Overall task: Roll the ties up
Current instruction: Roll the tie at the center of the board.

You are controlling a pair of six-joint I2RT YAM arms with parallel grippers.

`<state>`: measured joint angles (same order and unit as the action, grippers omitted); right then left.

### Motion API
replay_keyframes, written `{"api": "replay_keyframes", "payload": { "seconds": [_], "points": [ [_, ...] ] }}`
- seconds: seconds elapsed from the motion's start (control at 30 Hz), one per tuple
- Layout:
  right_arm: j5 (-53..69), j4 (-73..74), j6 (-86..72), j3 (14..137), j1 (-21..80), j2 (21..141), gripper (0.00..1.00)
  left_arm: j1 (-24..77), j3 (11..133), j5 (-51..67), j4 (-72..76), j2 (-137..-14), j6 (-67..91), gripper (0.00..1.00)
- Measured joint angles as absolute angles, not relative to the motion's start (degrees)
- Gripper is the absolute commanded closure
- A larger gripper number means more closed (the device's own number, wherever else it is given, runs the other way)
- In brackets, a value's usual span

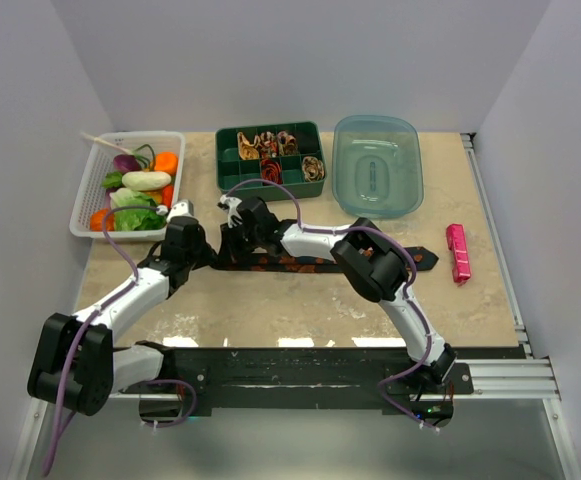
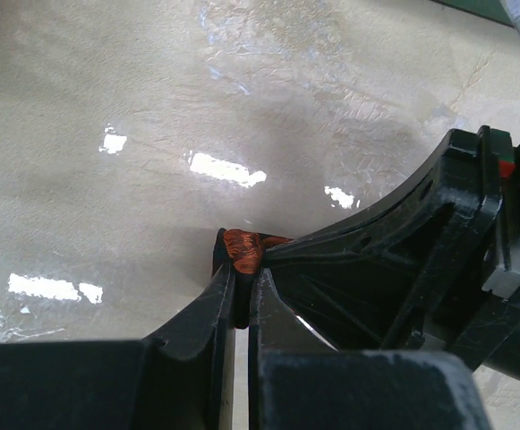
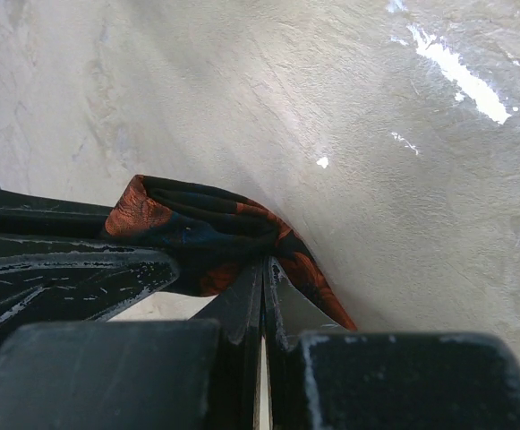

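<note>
Obs, top view: long tie, black with orange-red spots, lies flat on the table. Long axis runs left to right across the middle; the broad end shows past the right arm's elbow, near the pink bar. Coiled ties sit in the compartments of the green tray at the back.

Claws: left claw and right claw meet at the tie's left end, tips all but touching each other.
- Left claw: fingers together, pinching a small nub of orange-red fabric at the very tips.
- Right claw: fingers together on a fold of the same tie, where the cloth is doubled over into a first loose turn.

Key relation: the whole unrolled length lies to the right of both claws, along the tie's own axis. Judgement: the roll is only begun, and any further turn has to travel rightward along the cloth. Both arms are at the working end; neither is near the broad end.

Views compared:
- Top view gives the tie's full run and heading, but the arms hide the pinch itself.
- Left wrist view shows its grip is a shallow nip at the tips, with the other claw's finger pressed in beside it.
- Right wrist view alone shows the fold's shape, and the fabric trailing off along the table

Risk (judgement): shallow left grip could slip as the fold turns
</note>
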<state>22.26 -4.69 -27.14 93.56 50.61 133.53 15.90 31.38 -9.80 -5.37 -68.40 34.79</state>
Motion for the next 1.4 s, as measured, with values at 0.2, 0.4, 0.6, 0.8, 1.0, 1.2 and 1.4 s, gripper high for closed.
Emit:
{"api": "replay_keyframes", "payload": {
  "seconds": [0.2,0.4,0.6,0.8,1.0,1.2,1.4],
  "points": [
    [22.5,-5.5,-27.5,93.3,50.6,133.5,1.0,16.6,31.5,-9.8,-5.2,-68.4,34.7,1.0],
    [23.1,-5.5,-28.2,93.3,50.6,133.5,1.0,19.0,31.8,-10.7,-4.8,-69.6,34.6,1.0],
    [23.8,-5.5,-29.3,93.3,50.5,133.5,1.0,21.1,32.5,-12.9,-4.9,-70.3,34.6,1.0],
    [25.1,-6.3,-30.5,92.4,50.1,133.5,1.0,22.3,33.0,-14.4,-5.1,-71.1,34.4,1.0],
    [24.9,-5.5,-30.0,91.2,49.9,131.8,1.0,23.4,33.9,-17.2,-6.9,-71.6,33.8,1.0],
    [21.8,-2.6,-27.4,90.5,49.9,125.3,1.0,24.5,34.9,-21.5,-9.9,-71.6,33.2,1.0],
    [19.7,-1.8,-25.8,90.5,49.3,122.9,1.0,26.5,36.5,-24.7,-12.2,-72.4,32.1,1.0]
  ]
}}
